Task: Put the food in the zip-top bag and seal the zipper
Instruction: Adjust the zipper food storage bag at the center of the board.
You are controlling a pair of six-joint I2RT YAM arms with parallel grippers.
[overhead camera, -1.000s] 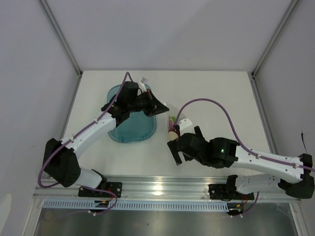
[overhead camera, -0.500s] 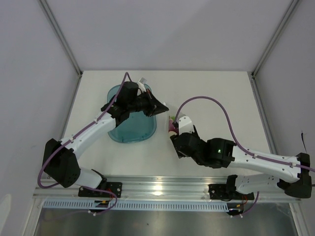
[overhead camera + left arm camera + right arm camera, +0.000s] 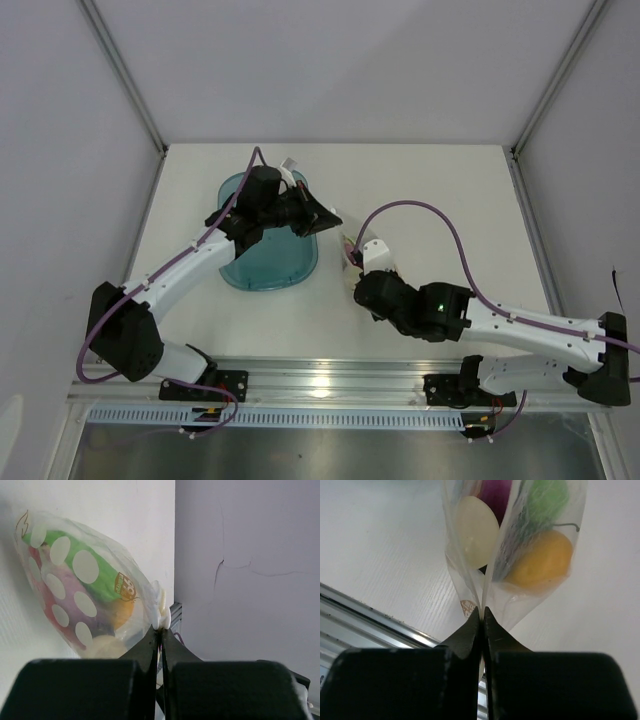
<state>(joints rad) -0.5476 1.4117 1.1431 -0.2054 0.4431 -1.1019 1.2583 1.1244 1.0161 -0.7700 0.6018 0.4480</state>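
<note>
Top external: high up, behind the arm bases (image 3: 205,385) at 6 o'clock, facing down, far enough to take in the whole table (image 3: 430,190). Left wrist: very near, sighting along its own fingers (image 3: 146,655); zip-top bag (image 3: 85,595) at 10 o'clock, wall (image 3: 250,555) at 3 o'clock. Right wrist: very near, sighting along its fingers (image 3: 466,636); bag at 12 o'clock, tabletop around. All three views share the bag, which sits just right of centre in the top view.

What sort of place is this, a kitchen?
Probably a robotics lab test cell: a white table boxed in by plain panels, a left arm and right arm bolted to an aluminium rail, and only toy food in a dotted bag.
</note>
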